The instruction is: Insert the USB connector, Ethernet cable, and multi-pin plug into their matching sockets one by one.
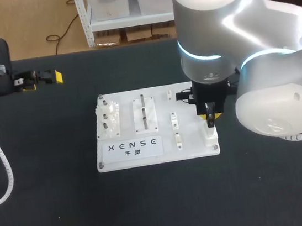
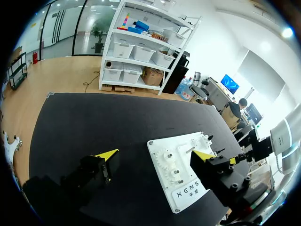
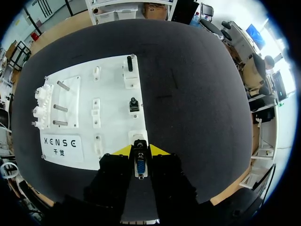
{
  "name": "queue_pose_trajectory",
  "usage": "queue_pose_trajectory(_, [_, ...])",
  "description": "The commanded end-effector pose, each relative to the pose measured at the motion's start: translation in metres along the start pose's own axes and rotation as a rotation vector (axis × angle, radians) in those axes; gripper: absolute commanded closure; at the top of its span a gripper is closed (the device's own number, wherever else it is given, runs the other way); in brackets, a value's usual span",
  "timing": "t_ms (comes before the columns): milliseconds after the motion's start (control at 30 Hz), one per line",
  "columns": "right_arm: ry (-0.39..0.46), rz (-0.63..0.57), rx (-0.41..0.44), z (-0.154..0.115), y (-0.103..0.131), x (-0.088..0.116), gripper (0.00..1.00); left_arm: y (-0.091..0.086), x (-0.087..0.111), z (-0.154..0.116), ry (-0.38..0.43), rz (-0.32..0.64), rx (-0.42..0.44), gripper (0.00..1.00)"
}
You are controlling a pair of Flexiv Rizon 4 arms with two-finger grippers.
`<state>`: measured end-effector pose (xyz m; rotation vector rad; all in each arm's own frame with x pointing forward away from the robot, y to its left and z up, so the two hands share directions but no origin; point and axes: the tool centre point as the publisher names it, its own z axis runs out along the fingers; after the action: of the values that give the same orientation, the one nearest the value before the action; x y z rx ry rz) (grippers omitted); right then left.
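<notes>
1. Gripping the plug (image 3: pixel 140 167) in the right end effector (image 3: pixel 141 150), just over its corner socket (image 3: pixel 138 136) on the board (image 3: pixel 113 84).
2. Probably two connectors (image 3: pixel 134 104) already seated; only this one left.
3. Spread wide, well above the worktop (image 1: pixel 151 202): left end effector (image 1: pixel 43 81).

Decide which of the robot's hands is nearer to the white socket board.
Right. The right hand hangs over the right edge of the white socket board, gripping the multi-pin plug; the left hand lies off it, well beyond its left side.
</notes>
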<state>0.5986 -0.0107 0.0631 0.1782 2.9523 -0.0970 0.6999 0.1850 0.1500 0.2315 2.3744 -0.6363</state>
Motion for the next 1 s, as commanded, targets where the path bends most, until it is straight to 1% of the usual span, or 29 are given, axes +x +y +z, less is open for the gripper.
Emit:
queue_pose_trajectory(33, [-0.007,0.0,0.004,0.0027,0.0015,0.0008,1.0,0.0,0.0,0.0,0.0,0.0,0.0,0.0])
queue_pose_trajectory(633, [-0.009,-0.004,0.015,0.0052,0.0002,-0.0005,1.0,0.0,0.0,0.0,0.0,0.0,0.0,0.0])
queue_pose_trajectory(1000, [-0.029,-0.027,-0.003,-0.0005,0.0005,0.0011,1.0,0.0,0.0,0.0,0.0,0.0,0.0,0.0])
